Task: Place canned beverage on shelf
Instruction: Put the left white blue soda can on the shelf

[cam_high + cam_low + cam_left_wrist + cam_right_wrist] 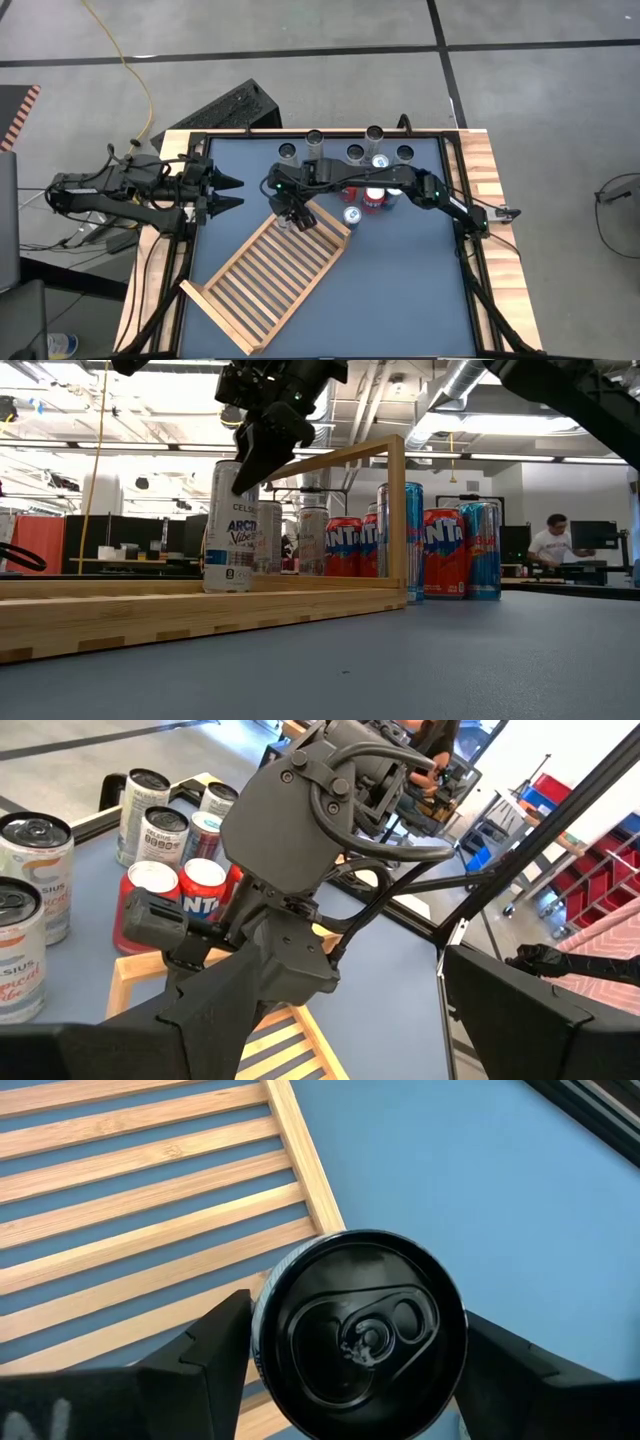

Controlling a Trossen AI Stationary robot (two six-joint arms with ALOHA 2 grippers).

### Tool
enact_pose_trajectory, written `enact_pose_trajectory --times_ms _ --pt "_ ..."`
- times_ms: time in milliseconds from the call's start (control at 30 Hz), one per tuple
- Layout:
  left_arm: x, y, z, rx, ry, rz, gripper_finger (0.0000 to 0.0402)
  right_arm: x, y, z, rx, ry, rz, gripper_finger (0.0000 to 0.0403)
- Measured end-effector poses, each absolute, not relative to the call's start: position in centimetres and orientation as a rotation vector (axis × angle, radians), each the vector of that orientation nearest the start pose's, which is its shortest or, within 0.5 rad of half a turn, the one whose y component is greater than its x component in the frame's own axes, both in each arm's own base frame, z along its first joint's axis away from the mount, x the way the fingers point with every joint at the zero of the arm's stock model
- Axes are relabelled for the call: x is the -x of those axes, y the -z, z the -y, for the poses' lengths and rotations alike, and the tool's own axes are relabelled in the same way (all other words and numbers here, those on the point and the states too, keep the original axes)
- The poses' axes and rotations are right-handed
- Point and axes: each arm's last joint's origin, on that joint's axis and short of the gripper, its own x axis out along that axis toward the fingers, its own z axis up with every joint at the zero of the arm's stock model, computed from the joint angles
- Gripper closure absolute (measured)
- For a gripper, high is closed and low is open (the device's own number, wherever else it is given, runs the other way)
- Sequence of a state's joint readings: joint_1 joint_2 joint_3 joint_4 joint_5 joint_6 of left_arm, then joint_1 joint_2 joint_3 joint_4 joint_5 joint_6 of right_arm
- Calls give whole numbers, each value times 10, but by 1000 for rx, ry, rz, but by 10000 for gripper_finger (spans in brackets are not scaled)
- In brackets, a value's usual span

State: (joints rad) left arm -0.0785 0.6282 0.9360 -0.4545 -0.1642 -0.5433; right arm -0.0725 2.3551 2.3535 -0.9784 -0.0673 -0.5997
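Placement is under way: your right gripper (350, 1370) clamps the tall white black-topped can (229, 530) upright on the light slatted wooden shelf (275, 275), so next open and lift clear.

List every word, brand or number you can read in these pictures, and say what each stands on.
"CELS…" and "ARCTIC Vibe": white can standing on the shelf, under the right hand.
"…NTA", partly cut off: red cans beside the shelf.
"…SIUS": white and orange cans in the left wrist view.
Small print on the grey cans there: too blurred to read.
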Motion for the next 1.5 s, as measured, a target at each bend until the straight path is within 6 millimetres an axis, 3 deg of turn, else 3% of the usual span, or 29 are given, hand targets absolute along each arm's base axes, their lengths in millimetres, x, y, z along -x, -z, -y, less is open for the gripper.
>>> enact_pose_trajectory --times_ms 567,933,1000,1133,1300,1500 --pt "-117 -376 4 543 -124 -118 99 -503 -272 20 570 -266 -966 74" --pt "-117 -376 4 542 -127 -117 99 -486 -310 21 584 -232 -909 76" --pt "-117 -376 4 542 -129 -117 99 -479 -326 20 585 -217 -873 76" --pt "-117 -376 4 542 -130 -117 99 -460 -361 32 532 -148 -810 76" --pt "-117 -376 4 542 -132 -117 99 -431 -398 67 370 24 -758 76" --pt "-122 -374 4 554 -158 -132 99 -396 -406 104 342 228 -930 76"
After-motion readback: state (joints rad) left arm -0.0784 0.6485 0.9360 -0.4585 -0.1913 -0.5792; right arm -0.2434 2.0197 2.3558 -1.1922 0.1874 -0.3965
